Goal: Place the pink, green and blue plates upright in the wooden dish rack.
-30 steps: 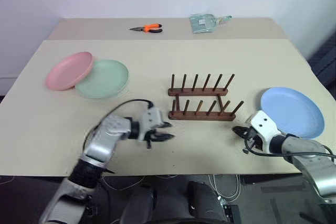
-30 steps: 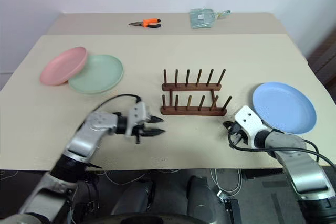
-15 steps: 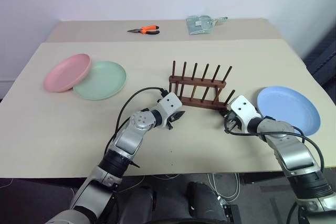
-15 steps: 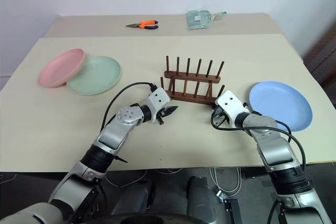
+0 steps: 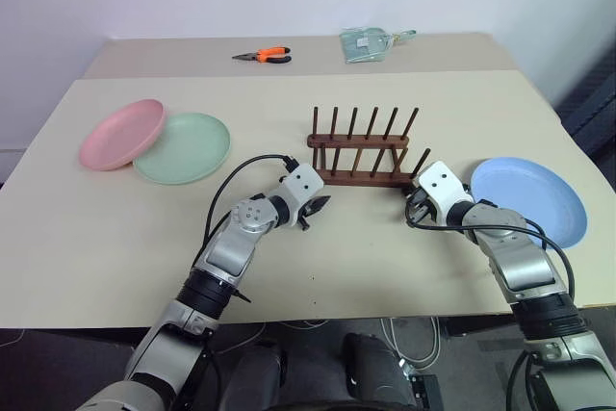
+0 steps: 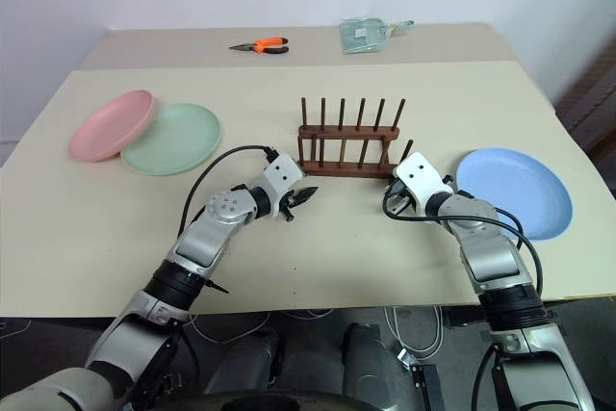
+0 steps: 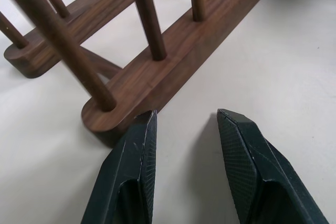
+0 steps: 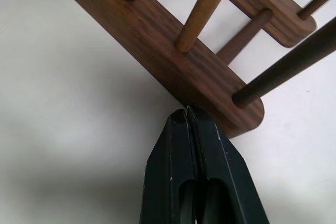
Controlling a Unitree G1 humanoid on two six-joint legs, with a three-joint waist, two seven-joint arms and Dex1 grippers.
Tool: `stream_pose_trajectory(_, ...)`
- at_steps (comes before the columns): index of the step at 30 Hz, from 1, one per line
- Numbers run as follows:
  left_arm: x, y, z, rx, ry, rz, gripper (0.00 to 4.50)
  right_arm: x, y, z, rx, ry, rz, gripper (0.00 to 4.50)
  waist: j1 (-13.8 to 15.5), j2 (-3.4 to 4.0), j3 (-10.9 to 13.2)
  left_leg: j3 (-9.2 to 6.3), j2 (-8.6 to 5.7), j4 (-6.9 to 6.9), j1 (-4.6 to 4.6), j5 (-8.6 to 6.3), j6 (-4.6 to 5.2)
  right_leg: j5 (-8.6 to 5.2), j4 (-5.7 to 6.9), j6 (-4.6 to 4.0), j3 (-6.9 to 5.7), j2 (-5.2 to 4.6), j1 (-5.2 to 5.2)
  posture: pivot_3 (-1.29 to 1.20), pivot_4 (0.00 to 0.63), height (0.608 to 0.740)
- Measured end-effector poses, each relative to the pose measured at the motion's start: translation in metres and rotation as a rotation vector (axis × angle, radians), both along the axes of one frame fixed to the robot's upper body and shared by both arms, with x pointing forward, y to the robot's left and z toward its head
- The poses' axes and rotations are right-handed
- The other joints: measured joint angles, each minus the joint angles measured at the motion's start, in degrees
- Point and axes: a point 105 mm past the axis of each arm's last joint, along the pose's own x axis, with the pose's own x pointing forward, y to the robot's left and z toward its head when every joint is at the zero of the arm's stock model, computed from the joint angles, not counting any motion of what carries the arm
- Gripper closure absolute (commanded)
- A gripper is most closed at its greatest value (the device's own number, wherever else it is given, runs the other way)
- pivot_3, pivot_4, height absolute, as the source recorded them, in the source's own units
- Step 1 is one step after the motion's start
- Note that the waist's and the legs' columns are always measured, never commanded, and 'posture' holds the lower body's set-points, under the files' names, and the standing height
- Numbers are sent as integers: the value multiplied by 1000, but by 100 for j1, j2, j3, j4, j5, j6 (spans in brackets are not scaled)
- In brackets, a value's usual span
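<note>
left eye view: both grippers pushed rack [image 5: 363, 154] farther back – left gripper [image 5: 315, 211] part open, empty; right gripper [image 5: 414, 207] shut, empty – plates unracked.

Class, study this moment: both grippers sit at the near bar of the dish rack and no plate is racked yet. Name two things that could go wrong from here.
1. The right gripper, jaws shut, presses the wooden dish rack at one end; the light rack could slide or twist.
2. The pink plate overlaps the green plate; lifting either may drag the other.
</note>
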Motion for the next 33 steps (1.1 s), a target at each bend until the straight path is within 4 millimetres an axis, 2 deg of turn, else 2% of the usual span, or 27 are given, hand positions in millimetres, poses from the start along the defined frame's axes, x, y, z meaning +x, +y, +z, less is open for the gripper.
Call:
stream_pose_trajectory(3, -2, 3, 0, 3, 5, 1, 2662, 0, -1, 0, -9, -7, -2, 4500, -8, 0, 0, 0, 0, -1, -2, 0, 0, 0, 0, 0, 0, 0, -4, 0, 150, 740)
stream_pose_trajectory(4, -5, 6, 0, -1, 13, 0, 2439, -1, 1, 1, 6, 6, 13, 4007, -16, 1, 0, 1, 0, -3, -3, 0, 0, 0, 0, -1, 1, 0, -5, 0, 150, 740)
stream_pose_trajectory(6, -12, 21, 2, -57, 58, 10, 1855, -13, 13, 6, 70, 42, 92, 3308, -49, 1, 0, 0, 3, -14, -5, 0, 0, 1, 0, -3, 2, 0, -14, 0, 150, 740)
stream_pose_trajectory(8, -22, 48, 7, -159, 117, 36, 928, -30, 31, 18, 120, 61, 207, 2364, -115, 4, 2, 1, 8, -32, -8, 1, -2, 1, 0, -3, 4, 0, -28, 0, 150, 740)
stream_pose_trajectory(9, -26, 62, 16, -229, 131, 57, 400, -37, 38, 25, 131, 64, 256, 1814, -126, 5, 5, 1, 9, -32, -12, 2, -4, 6, 1, -11, 4, 0, -34, 0, 150, 740)
stream_pose_trajectory(10, -25, 74, 29, -281, 111, 77, 3, -41, 43, 31, 135, 59, 292, 1342, -107, 4, 6, -2, 10, -30, -12, 4, -7, 7, 1, -13, 3, 0, -32, 0, 150, 740)
stream_pose_trajectory(12, -12, 104, 68, -450, 29, 224, 3, -48, 55, 43, 147, 43, 352, 1342, -65, 1, 8, -11, 9, -18, -12, 5, -9, 1, 1, -3, 0, 0, -20, 0, 150, 740)
stream_pose_trajectory(13, -3, 126, 91, -534, -30, 325, 3, -50, 62, 47, 148, 37, 383, 1342, -45, -3, 8, -15, 9, -11, -10, 5, -9, 0, 1, -2, -5, 1, -13, 0, 150, 740)
stream_pose_trajectory(16, 8, 179, 147, -818, -192, 637, 3, -51, 70, 48, 142, 42, 421, 1342, 27, -10, 5, -11, 2, -7, -8, 5, -9, 0, -11, 2, -5, -4, -3, 0, 150, 740)
stream_pose_trajectory(18, 4, 203, 160, -977, -251, 827, 3, -48, 75, 44, 133, 47, 439, 1342, 49, -12, 5, -11, -5, -8, -12, 4, -9, 2, -19, 9, -4, -7, -3, 0, 150, 740)
stream_pose_trajectory(20, -5, 227, 156, -1149, -269, 1052, 3, -44, 79, 41, 130, 50, 450, 1342, 51, -20, 8, -10, -6, -8, -15, 4, -12, 6, -26, 6, -2, -8, -5, 0, 150, 740)
stream_pose_trajectory(22, -21, 251, 131, -1241, -219, 1309, 3, -42, 80, 37, 119, 55, 456, 1342, 44, -23, 9, -2, -6, -10, -15, 15, -33, 15, -27, -8, 0, -8, -7, 0, 150, 740)
stream_pose_trajectory(24, -33, 263, 106, -1230, -155, 1460, 3, -39, 78, 34, 112, 59, 452, 1342, 43, -37, 16, -3, -5, -13, -15, 16, -34, 15, -23, -8, 0, -4, -11, 0, 150, 740)
stream_pose_trajectory(29, -48, 292, 76, -1349, -29, 1645, 3, -37, 81, 31, 85, 53, 478, 1342, 53, -63, 28, -6, -6, -7, -11, 9, -21, 7, -12, 4, -1, -2, -8, 0, 150, 740)
stream_pose_trajectory(31, -47, 304, 69, -1350, 22, 1652, 3, -36, 81, 30, 84, 51, 475, 1342, 51, -64, 28, -7, -6, -6, -10, 9, -22, 7, -7, 4, -2, 0, -9, 0, 150, 740)
stream_pose_trajectory(33, -36, 309, 65, -1320, 98, 1602, 3, -35, 82, 29, 91, 50, 470, 1342, 52, -64, 28, -9, -7, -5, -11, 11, -23, 8, -1, 2, -2, 1, -11, 0, 150, 740)
